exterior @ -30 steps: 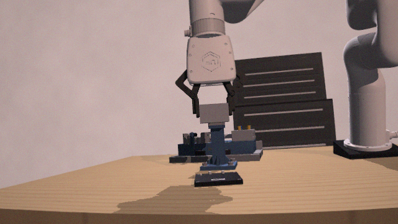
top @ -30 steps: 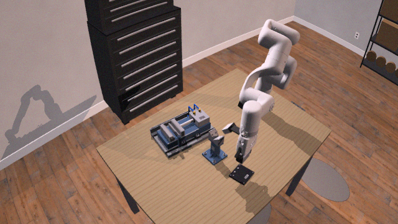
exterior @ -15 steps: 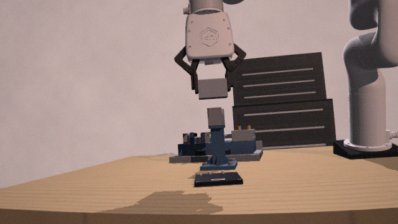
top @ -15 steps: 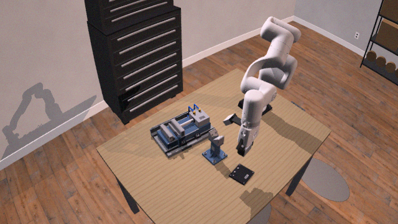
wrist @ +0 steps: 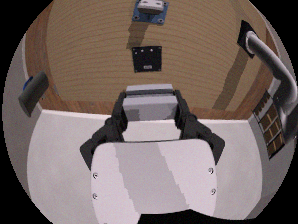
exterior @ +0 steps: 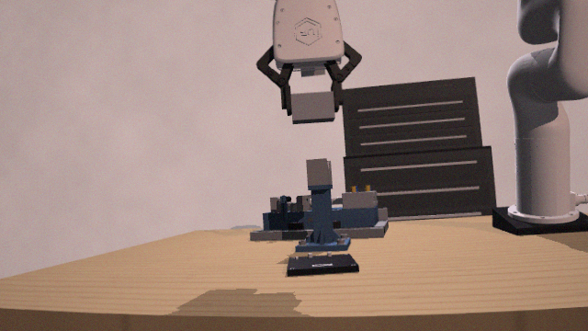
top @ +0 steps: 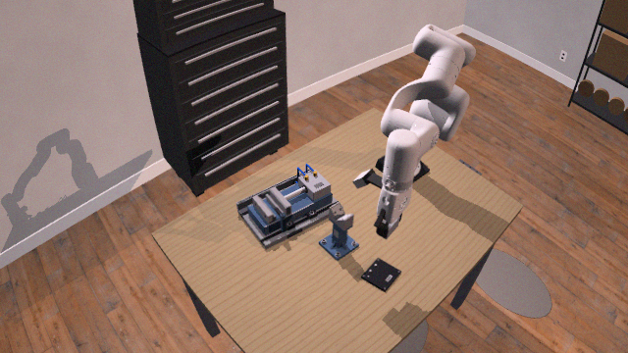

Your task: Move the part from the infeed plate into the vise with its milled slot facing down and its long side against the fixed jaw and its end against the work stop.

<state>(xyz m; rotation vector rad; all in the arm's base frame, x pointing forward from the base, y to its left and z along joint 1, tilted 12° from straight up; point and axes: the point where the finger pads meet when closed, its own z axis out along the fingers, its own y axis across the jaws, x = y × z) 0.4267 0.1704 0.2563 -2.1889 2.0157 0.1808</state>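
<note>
One arm bent, wrist pointing down | fingers (exterior: 312,107) clamped on part (exterior: 313,108) | high above infeed plate (exterior: 322,265)

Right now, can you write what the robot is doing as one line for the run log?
pincer: shut on grey metal block | block: held high above black infeed plate | blue vise: open, no part

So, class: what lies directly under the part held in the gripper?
The part, gripped by the gripper, hangs high above the table; the black infeed plate lies below, bare. The part's underside is hidden.
</note>
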